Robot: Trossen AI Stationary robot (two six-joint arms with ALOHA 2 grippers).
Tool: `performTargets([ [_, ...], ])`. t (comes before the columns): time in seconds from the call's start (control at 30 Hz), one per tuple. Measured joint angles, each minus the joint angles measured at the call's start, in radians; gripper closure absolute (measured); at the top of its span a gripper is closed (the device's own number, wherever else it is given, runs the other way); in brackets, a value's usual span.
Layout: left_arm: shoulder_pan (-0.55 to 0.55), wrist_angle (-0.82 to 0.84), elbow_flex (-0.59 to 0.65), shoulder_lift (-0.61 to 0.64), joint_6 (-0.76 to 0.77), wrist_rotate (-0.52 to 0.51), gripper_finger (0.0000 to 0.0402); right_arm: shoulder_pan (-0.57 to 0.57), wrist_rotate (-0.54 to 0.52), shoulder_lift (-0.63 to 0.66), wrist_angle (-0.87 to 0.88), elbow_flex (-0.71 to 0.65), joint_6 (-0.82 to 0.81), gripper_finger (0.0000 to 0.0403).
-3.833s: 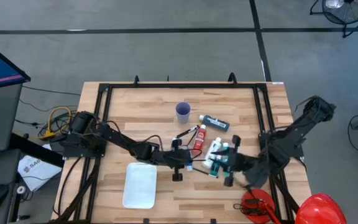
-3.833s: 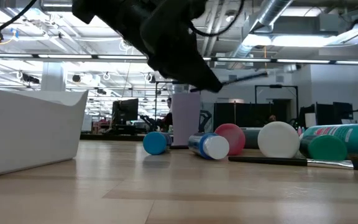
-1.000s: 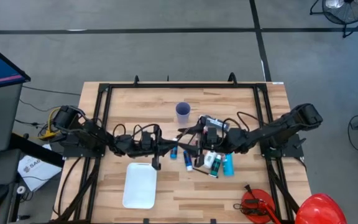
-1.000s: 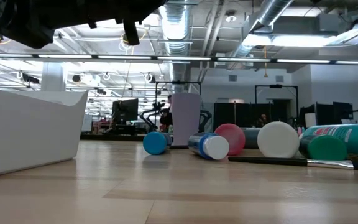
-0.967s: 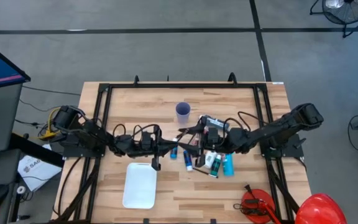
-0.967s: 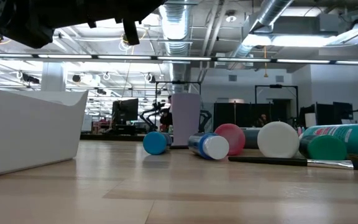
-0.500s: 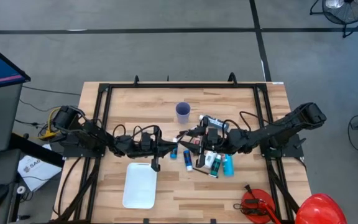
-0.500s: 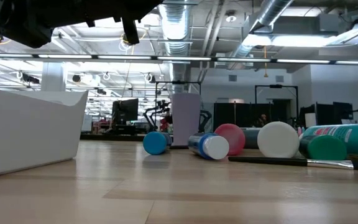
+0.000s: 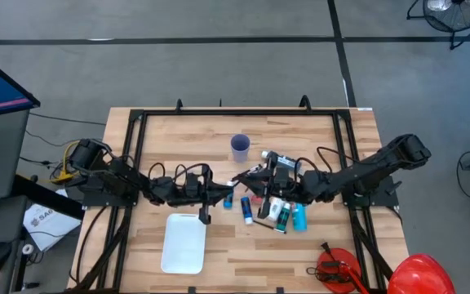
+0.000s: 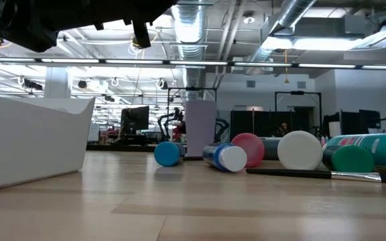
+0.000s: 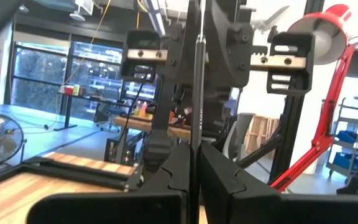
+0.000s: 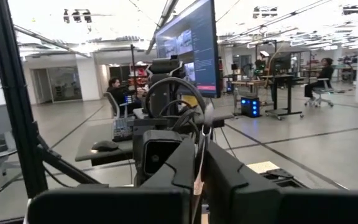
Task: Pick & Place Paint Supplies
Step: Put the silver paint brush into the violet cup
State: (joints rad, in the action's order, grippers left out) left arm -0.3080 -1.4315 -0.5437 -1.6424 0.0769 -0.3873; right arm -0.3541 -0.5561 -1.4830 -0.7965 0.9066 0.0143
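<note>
Dark-handled brush stands clamped between both pincers at frame centre, left pincer and right pincer closed on it, seemingly a handover above the bench.

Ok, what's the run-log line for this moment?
left gripper: shut on brush | right gripper: shut on same brush, over mid-table | paint bottles: lying on table
</note>
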Motion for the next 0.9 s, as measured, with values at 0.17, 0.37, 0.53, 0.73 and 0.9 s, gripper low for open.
performTargets([
  [0.17, 0.001, -0.001, 0.0, 0.0, -0.017, -0.01, 0.0366, -0.018, -0.063, 0.015, 0.038, 0.0, 0.017, 0.0395],
  [0.37, 0.0, 0.013, 0.001, 0.007, -0.016, -0.031, 0.028, -0.019, -0.125, 0.016, 0.066, 0.0, 0.025, 0.0398],
  [0.53, -0.007, 0.172, 0.001, 0.091, -0.01, -0.063, 0.0192, 0.004, -0.176, 0.016, 0.094, 0.0, 0.035, 0.0398],
  [0.73, -0.036, 0.362, 0.001, 0.218, -0.013, -0.147, 0.0141, 0.064, -0.26, 0.016, 0.117, 0.0, 0.103, 0.04],
  [0.9, -0.068, 0.5, 0.001, 0.295, -0.016, -0.248, 0.0141, 0.169, -0.283, 0.016, 0.167, 0.0, 0.111, 0.0401],
])
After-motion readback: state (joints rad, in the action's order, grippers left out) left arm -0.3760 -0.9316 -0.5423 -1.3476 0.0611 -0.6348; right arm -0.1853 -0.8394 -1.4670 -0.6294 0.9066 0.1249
